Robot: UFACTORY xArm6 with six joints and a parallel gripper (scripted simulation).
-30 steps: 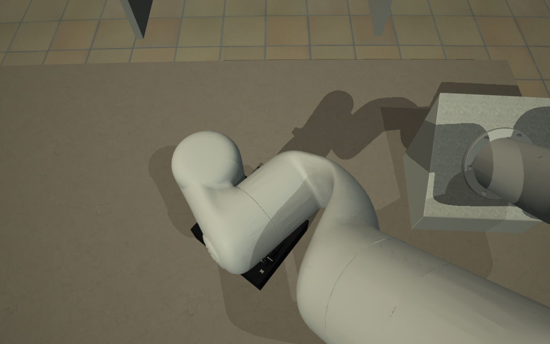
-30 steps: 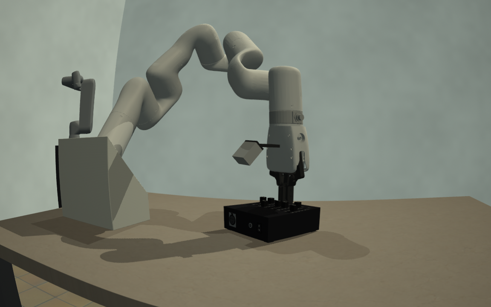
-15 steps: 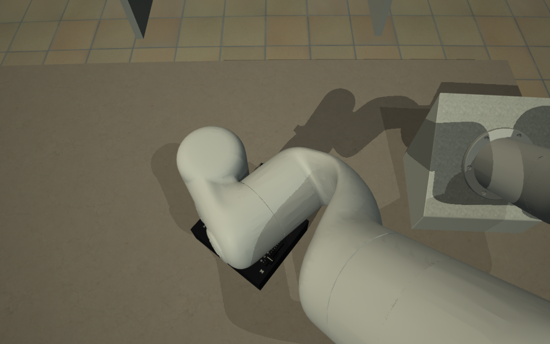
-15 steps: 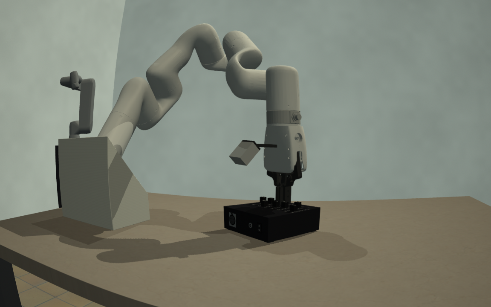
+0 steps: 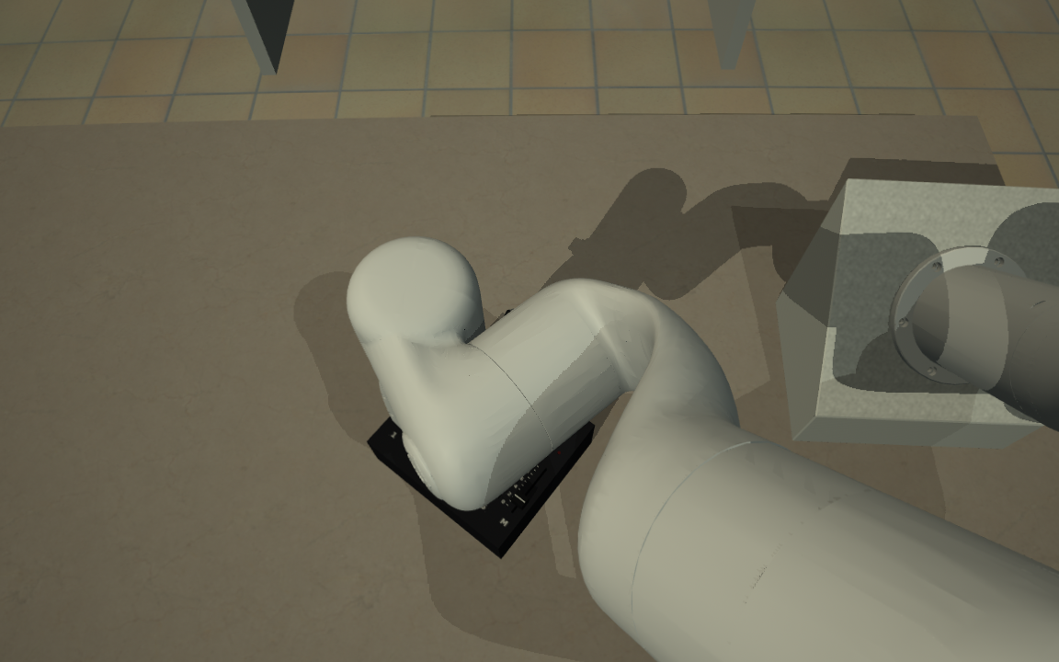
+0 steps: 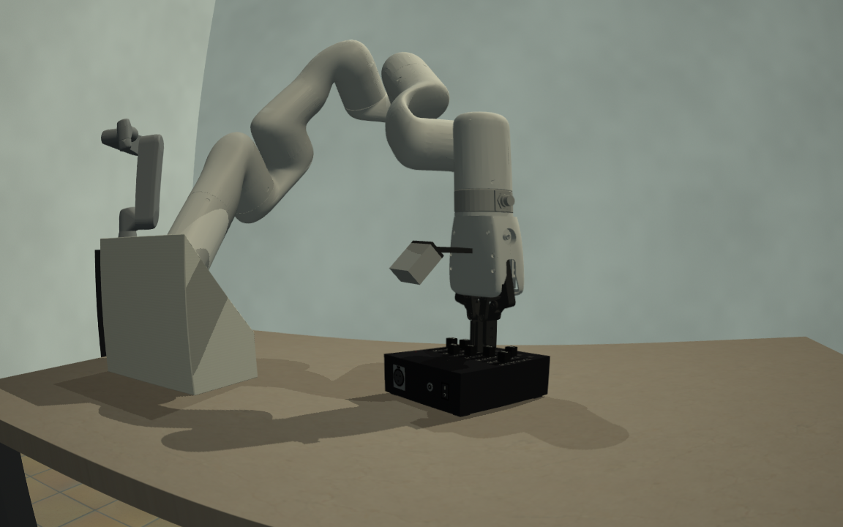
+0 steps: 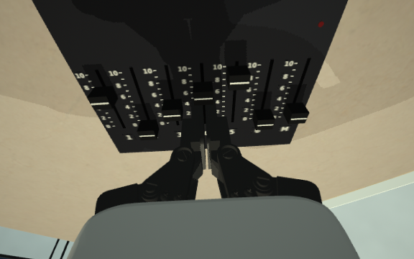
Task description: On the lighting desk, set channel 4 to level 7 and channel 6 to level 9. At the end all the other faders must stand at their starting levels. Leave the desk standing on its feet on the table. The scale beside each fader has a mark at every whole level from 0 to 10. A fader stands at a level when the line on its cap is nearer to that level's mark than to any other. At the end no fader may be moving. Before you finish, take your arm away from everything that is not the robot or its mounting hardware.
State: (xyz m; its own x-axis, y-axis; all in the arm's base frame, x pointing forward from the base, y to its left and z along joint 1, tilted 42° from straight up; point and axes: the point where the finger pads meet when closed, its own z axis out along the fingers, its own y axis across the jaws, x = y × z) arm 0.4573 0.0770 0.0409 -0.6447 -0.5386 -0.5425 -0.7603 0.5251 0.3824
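The black lighting desk (image 5: 500, 535) (image 6: 496, 386) (image 7: 85, 36) stands flat on the table, mostly hidden under my arm in the top view. My gripper (image 6: 482, 344) (image 7: 204, 115) is shut on nothing and points straight down. Its tips rest on the panel just below the channel 4 fader cap (image 7: 203, 94), and seem to touch it. That cap's line stands near level 5 or 6. The channel 6 cap (image 7: 264, 119) is near 0. The channel 5 cap (image 7: 239, 78) is near 8, the channel 1 cap (image 7: 100, 98) is mid-scale, and the channel 2 cap (image 7: 146, 130), the channel 3 cap (image 7: 172, 111) and the M cap (image 7: 297, 114) are low.
The arm's grey base block (image 5: 871, 213) (image 6: 149, 294) stands at the table's back right in the top view. The wrist camera box (image 6: 415, 262) sticks out beside the gripper. A small red light (image 7: 320, 24) is on the desk's far corner.
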